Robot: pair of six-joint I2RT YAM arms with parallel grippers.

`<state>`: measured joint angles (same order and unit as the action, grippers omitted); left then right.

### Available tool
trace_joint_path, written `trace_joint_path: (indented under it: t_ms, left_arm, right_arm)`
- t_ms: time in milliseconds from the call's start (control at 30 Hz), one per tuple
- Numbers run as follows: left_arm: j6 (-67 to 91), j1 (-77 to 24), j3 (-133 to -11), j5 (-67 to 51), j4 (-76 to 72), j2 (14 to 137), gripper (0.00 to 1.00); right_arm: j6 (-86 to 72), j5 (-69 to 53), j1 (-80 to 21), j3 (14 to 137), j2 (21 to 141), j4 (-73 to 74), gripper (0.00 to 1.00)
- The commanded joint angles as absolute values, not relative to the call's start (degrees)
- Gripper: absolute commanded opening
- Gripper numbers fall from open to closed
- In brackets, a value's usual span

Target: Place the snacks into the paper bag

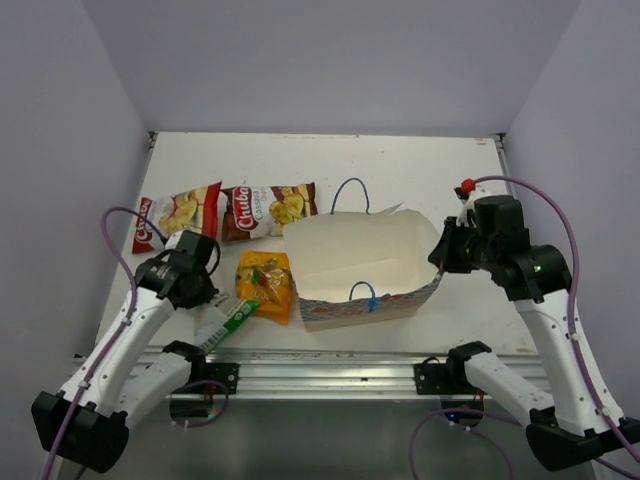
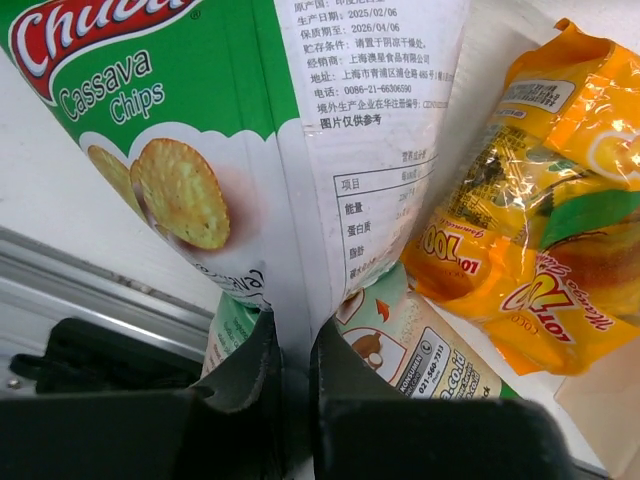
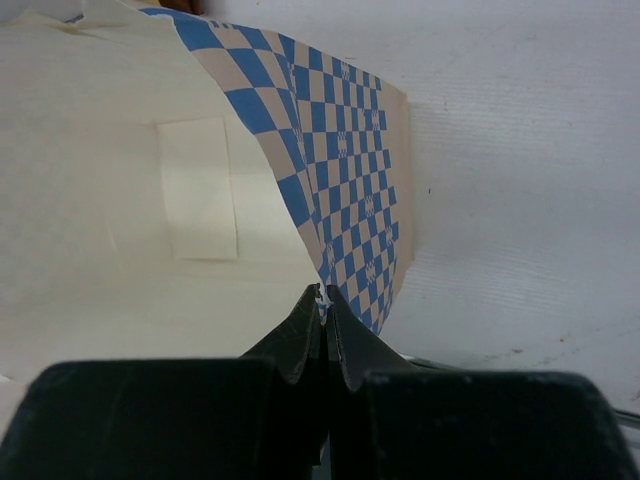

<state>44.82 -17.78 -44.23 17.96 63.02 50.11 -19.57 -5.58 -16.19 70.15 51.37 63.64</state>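
**Pinching a packet on the left, the bag's rim on the right**

Clamped nearly shut, the left gripper (image 2: 290, 345) pinches the lower edge of the green-white Chuba packet (image 2: 230, 130), which fans out ahead of its fingers. A coconut-printed packet (image 2: 400, 345) lies just beside the jaws, and the orange-yellow packet (image 2: 540, 250) touches it on the far side. All this sits near the worktop's (image 1: 400, 165) front edge, beside the metal rail (image 1: 330, 365).

The right gripper (image 3: 322, 300) is closed tight on the right-hand rim of the paper bag (image 3: 330, 150), its blue-checked outside to the right and its pale lining to the left. The bag's mouth gapes wide, with a blue cord handle (image 1: 350, 195) at the far rim.

The red packet (image 1: 178, 215) and brown-white packet (image 1: 268, 208) lie flat side by side left of the bag. Beyond the bag, bare white worktop runs to the back wall (image 1: 330, 60); plain side walls close in on both sides.
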Motion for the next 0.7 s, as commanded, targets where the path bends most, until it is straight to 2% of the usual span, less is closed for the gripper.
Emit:
trace_joint_path:
  t_ms: [0, 67, 233, 367, 500, 667]
  left_arm:
    - [43.9, -17.9, -51.6, 22.4, 67.4, 49.7, 0.0]
    - [40.6, -17.9, -59.9, 21.6, 66.7, 48.2, 0.0]
    - [29.6, -17.9, -76.4, 3.5, 57.9, 48.4, 0.0]
    - [27.8, -17.9, -86.9, -7.6, 52.2, 50.0, 0.0]
    - [31.9, -17.9, -88.7, -16.1, 42.1, 50.5, 0.0]
    - [35.9, -17.9, -86.3, -18.0, 31.4, 50.4, 0.0]
  right_arm:
    - [-19.4, -6.4, -16.4, 70.5, 51.7, 61.0, 0.0]
    - [-19.2, -6.3, -16.4, 70.4, 51.9, 61.0, 0.0]
    - [-18.9, -6.2, -16.5, 70.1, 52.5, 60.9, 0.0]
    - [-18.8, -6.3, -16.5, 69.9, 53.1, 60.6, 0.0]
    - [-18.9, -6.5, -16.6, 69.6, 53.4, 60.3, 0.0]
    - [-18.9, -6.6, -16.6, 69.6, 53.9, 59.9, 0.0]
